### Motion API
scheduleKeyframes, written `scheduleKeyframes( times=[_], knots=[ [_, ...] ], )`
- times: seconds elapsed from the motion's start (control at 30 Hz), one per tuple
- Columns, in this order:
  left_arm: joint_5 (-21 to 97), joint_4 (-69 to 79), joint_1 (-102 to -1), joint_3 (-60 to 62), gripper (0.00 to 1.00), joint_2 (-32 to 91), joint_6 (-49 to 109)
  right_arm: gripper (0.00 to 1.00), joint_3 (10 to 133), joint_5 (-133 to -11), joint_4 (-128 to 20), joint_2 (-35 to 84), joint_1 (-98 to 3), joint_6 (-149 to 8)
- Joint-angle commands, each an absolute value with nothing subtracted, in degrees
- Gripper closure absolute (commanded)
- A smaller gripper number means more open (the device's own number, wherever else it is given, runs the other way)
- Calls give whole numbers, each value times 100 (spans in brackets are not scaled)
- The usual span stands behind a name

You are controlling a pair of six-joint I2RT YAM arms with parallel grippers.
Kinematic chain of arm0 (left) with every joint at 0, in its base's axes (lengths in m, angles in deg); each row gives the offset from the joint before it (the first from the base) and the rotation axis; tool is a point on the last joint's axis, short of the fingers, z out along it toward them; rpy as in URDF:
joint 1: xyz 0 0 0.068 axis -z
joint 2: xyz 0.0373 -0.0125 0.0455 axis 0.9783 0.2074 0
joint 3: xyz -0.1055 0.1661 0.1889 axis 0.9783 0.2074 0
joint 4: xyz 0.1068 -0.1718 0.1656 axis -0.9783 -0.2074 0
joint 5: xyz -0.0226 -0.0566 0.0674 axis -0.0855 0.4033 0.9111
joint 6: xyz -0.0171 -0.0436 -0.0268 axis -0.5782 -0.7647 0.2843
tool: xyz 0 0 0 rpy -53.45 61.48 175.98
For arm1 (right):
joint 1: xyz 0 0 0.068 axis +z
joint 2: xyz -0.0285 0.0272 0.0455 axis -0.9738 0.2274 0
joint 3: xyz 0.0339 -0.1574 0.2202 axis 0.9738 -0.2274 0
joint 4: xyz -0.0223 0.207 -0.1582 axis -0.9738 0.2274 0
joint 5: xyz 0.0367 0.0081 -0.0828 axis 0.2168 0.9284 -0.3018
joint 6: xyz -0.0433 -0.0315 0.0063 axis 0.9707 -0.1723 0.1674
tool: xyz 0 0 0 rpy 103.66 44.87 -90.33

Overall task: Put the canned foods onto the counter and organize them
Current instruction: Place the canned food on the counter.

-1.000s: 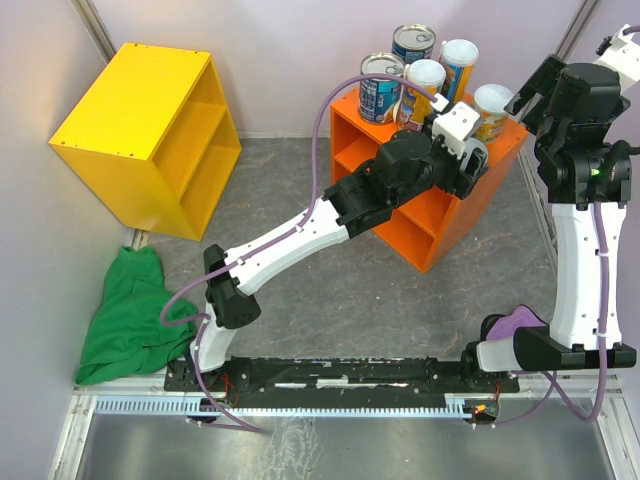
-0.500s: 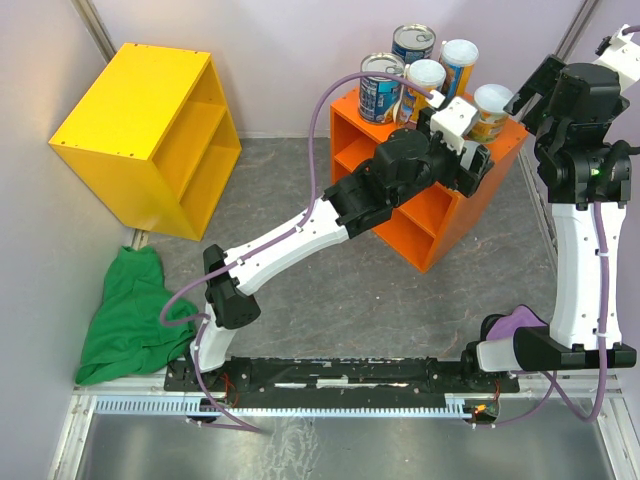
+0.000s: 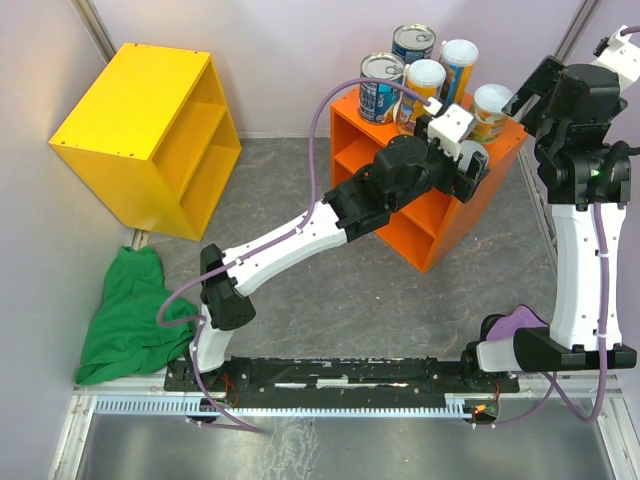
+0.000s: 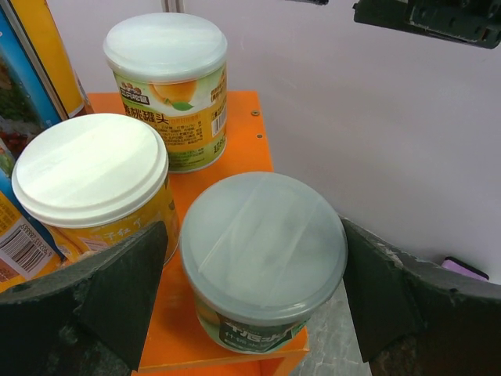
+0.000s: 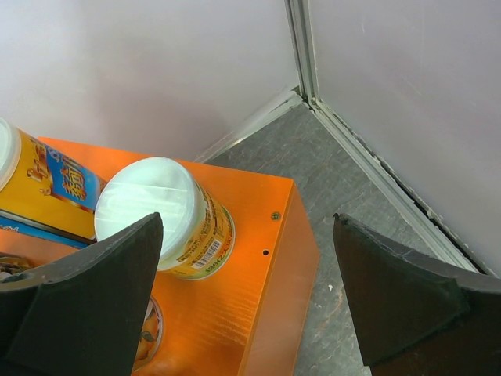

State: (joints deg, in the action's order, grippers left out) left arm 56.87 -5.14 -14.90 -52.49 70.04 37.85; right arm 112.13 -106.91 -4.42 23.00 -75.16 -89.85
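Observation:
The orange counter [image 3: 440, 215] stands at the back right with several cans upright on its top. Two blue-labelled tins [image 3: 380, 86] and two slim white-lidded cans [image 3: 458, 62] stand at its far side. A short yellow-labelled can [image 3: 492, 106] stands at the right end. My left gripper [image 4: 254, 294] is open around a short grey-lidded, green-labelled can [image 4: 264, 251] that stands on the counter's near corner [image 4: 176, 345]; small gaps show at its sides. My right gripper [image 5: 246, 298] is open and empty above the counter's right end [image 5: 258, 266], beside the yellow-labelled can [image 5: 160, 215].
A yellow cabinet [image 3: 150, 130] stands at the back left. A green cloth [image 3: 130, 310] lies on the floor at the left. Walls close in behind and to the right of the counter [image 5: 391, 94]. The left arm [image 3: 300, 235] reaches diagonally across the middle.
My left gripper has opened wider around the grey-lidded can on the counter's corner. The right arm has not moved.

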Motion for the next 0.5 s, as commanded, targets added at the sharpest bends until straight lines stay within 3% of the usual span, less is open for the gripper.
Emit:
scheduleKeyframes(
  times=[0.0, 0.47],
  knots=[
    [5826, -91, -1423, -5240, 6, 6511, 3641, 4, 11199, -10630, -654, 2108, -7536, -9000],
    [6005, -5, -1313, -4942, 6, 6245, 3704, 4, 11095, -10573, -601, 1936, -7537, -8984]
  ],
)
